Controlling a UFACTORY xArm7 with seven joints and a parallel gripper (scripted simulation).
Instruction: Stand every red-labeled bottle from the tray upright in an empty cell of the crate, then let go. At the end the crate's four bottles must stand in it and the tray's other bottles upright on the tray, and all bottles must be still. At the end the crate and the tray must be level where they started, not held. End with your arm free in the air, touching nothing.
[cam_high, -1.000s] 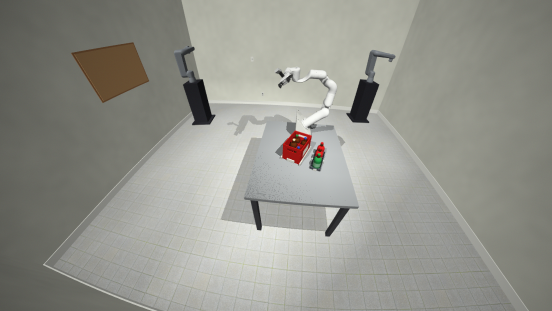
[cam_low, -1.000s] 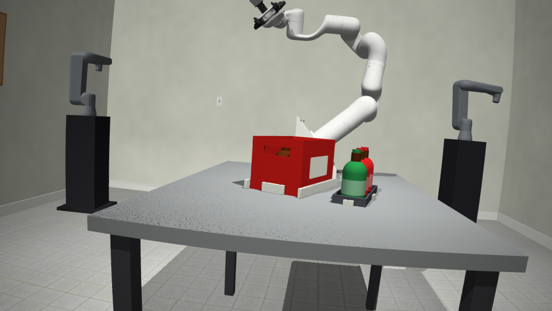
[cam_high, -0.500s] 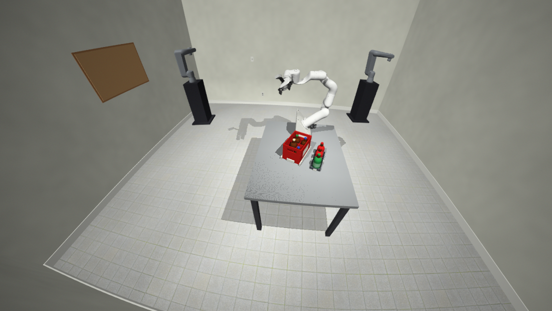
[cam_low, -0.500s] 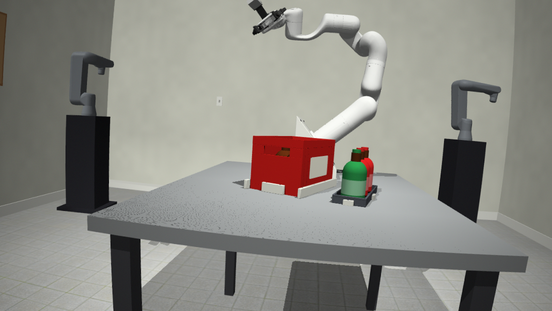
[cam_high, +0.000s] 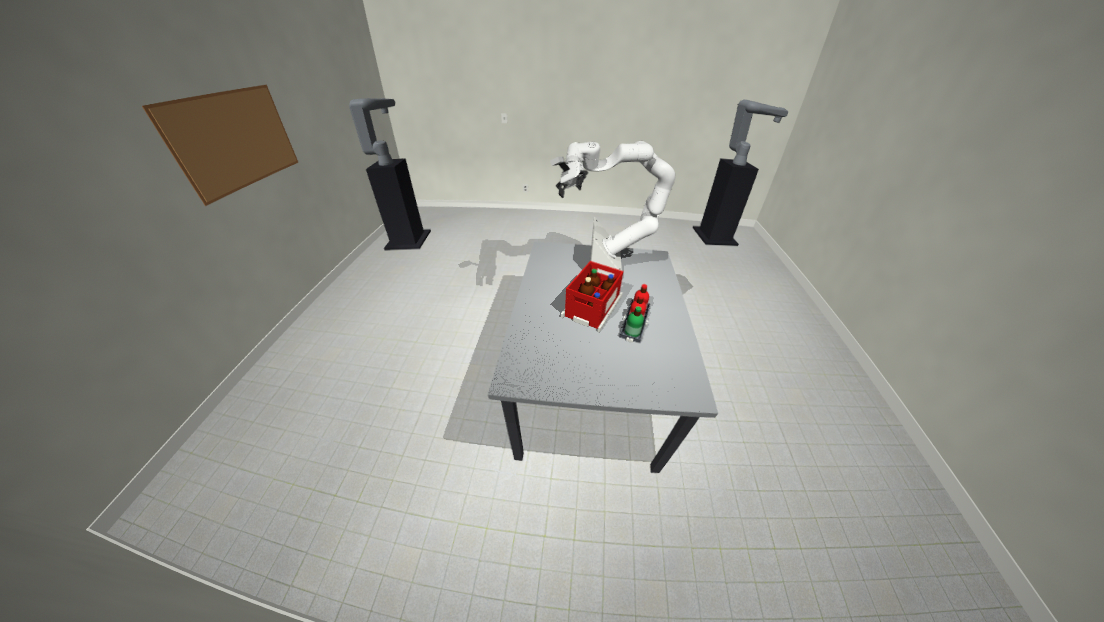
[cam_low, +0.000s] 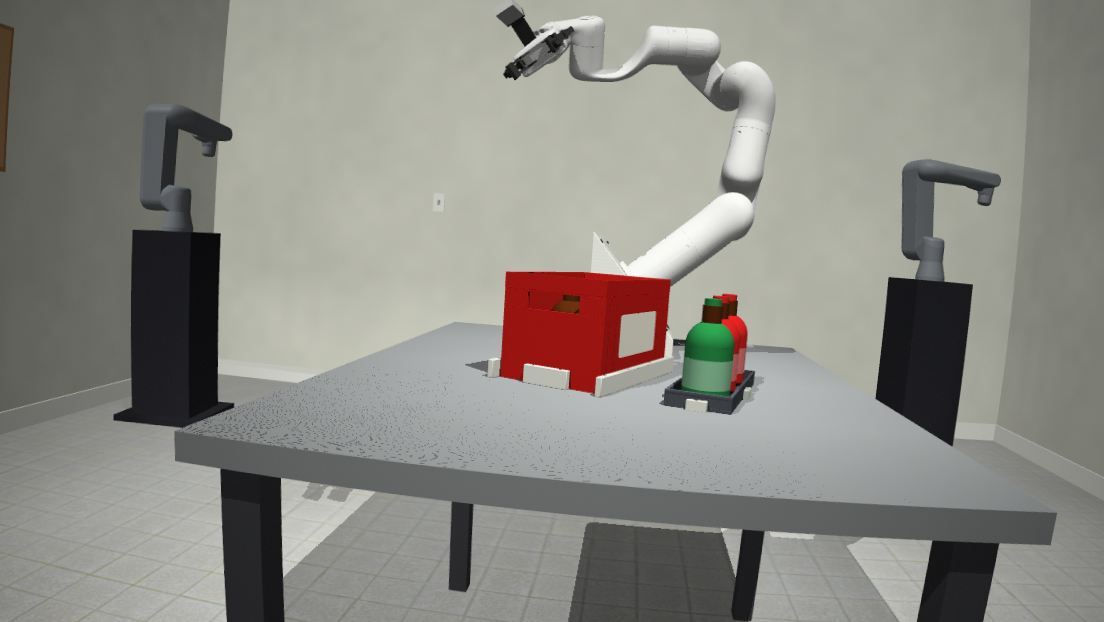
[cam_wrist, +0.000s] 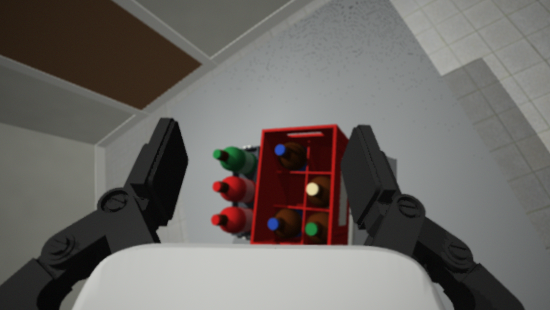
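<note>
A red crate (cam_high: 595, 291) stands on the grey table; it also shows in the exterior view (cam_low: 583, 332) and in the wrist view (cam_wrist: 300, 185). It holds several upright brown bottles with blue, cream and green caps. Two of its cells (cam_wrist: 281, 187) look empty. Beside it a dark tray (cam_low: 709, 394) carries a green bottle (cam_wrist: 235, 159) and two red bottles (cam_wrist: 235, 188) (cam_wrist: 234, 219), all upright. My gripper (cam_low: 516, 67) is open and empty. It hangs high above the table's far end, tilted down toward the crate (cam_wrist: 265, 135).
Small white blocks (cam_low: 546, 376) sit against the crate's base. A white plate (cam_low: 606, 254) stands at the arm's base behind the crate. Two black pedestals with grey camera arms (cam_low: 173, 324) (cam_low: 923, 351) flank the table. A brown board (cam_high: 222, 141) hangs on the left wall.
</note>
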